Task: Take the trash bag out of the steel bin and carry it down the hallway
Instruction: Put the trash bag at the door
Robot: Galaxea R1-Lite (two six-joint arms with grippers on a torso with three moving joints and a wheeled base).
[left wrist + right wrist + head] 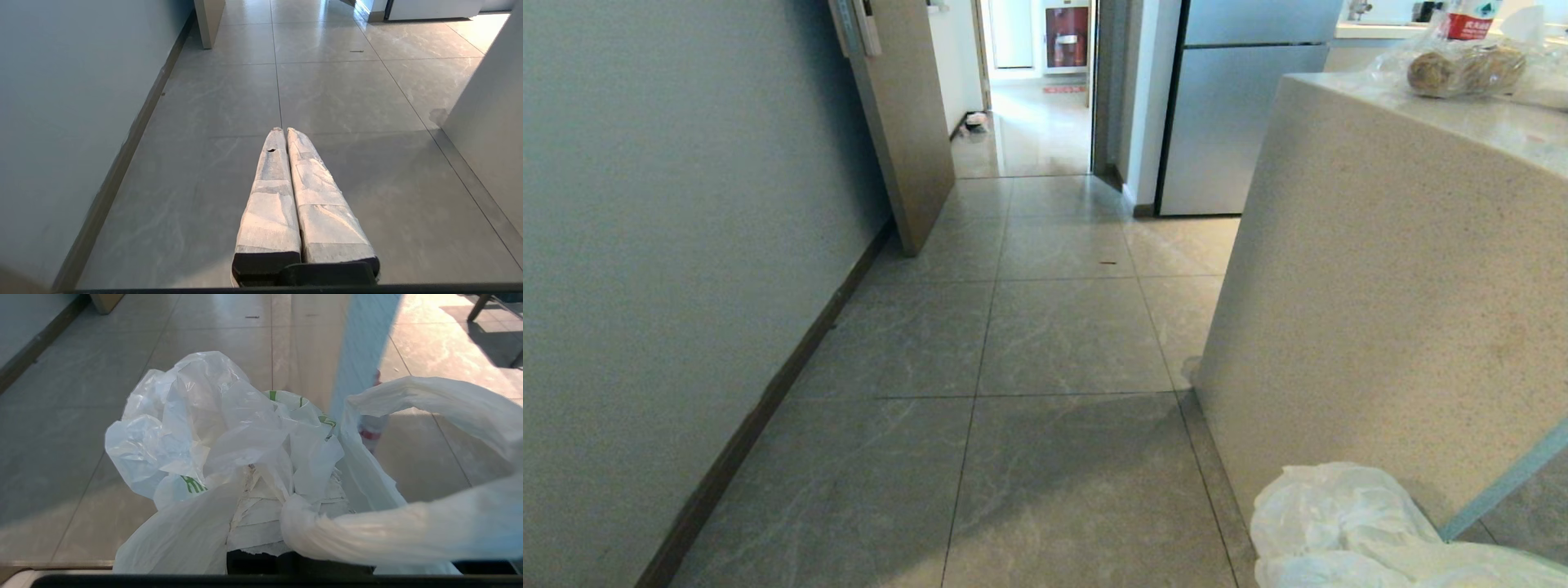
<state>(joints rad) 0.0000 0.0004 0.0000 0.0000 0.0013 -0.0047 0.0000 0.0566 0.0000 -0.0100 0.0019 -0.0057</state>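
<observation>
The right tool (282,522) is closed tight on the trash bag (229,433), its taped fingers (261,514) buried in bunched film at the bag's gathered neck. The bag hangs at the robot's right side, showing in the head view's lower right corner, just beside the pale stone counter (1356,286). The left tool (284,134) points out over the floor with its wrapped fingers pressed together, holding nothing. The bag looks light, soft and slippery: thin crinkled plastic that would likely tear on a sharp edge. The twisted loop near the knot seems the soundest hold, since loose film could slide free. The floor (1029,343) is glossy grey tile. A wall (670,245) runs along the left, an open door (903,122) and a fridge (1241,114) stand ahead, and the hallway (1033,122) continues beyond them. No steel bin is in view.
</observation>
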